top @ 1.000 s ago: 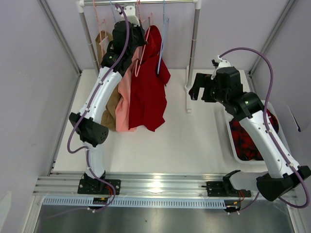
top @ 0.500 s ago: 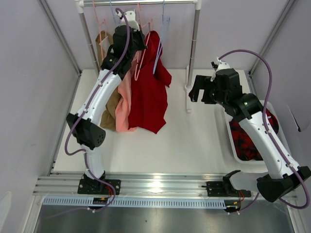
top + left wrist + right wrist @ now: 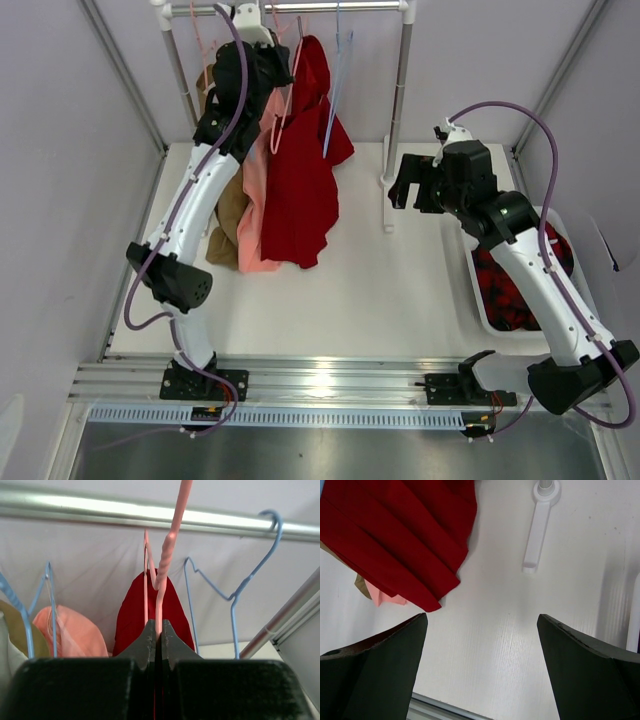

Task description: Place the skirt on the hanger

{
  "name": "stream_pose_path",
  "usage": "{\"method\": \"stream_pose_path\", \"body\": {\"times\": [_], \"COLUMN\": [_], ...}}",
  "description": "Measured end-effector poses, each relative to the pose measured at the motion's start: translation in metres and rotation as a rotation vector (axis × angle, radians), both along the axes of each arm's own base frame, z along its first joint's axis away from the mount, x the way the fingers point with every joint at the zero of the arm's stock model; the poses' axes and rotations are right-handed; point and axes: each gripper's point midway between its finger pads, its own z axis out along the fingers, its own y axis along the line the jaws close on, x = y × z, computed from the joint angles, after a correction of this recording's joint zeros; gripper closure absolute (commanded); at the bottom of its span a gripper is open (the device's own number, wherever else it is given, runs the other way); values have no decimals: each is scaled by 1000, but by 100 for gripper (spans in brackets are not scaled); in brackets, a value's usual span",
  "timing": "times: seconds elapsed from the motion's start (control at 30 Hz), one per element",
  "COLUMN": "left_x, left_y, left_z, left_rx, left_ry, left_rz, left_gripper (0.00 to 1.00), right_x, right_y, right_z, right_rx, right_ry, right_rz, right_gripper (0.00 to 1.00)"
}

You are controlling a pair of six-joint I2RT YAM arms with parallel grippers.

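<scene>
Beneath the clothes rail and over the white counter, the left arm has risen in the last second. It has drawn the dark red skirt closer up under the rail, where it hangs beside the salmon-pink garment. The skirt sits draped on the pale pink hanger, and the left gripper pinches the hanger's neck just below the rail, jaws pressed together. The neck crosses the rail and leaves the wrist view, so whether the hook has caught cannot be told. The right gripper is spread wide and empty, close by the rail's right-hand post. By this showing the skirt is on; only hooking and letting go seem left
</scene>
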Motion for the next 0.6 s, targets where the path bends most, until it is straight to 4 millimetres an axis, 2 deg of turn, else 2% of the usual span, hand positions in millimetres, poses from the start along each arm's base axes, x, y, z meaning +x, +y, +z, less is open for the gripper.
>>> {"method": "stream_pose_path", "body": {"times": [0.1, 0.2, 0.3, 0.47, 0.6], "left_x": [4, 11, 21, 43, 54], "left_y": [-2, -5, -9, -18, -22], "left_z": [17, 20, 7, -29, -51], "left_rx": [-18, -27, -21, -3, 6], "left_ry": [-41, -60, -44, 15, 56], "left_rz": [0, 0, 1, 1, 2], "left_gripper": [100, 100, 100, 100, 100], "right_x": [2, 4, 5, 5, 5], "right_y": [1, 1, 2, 2, 1], "right_z": [-4, -7, -10, -10, -10], "right_rx": [-5, -12, -20, -25, -25], "right_ry": [9, 18, 22, 21, 22], "right_rz": [-1, 0, 4, 7, 7], "right_gripper": [3, 2, 3, 3, 3]}}
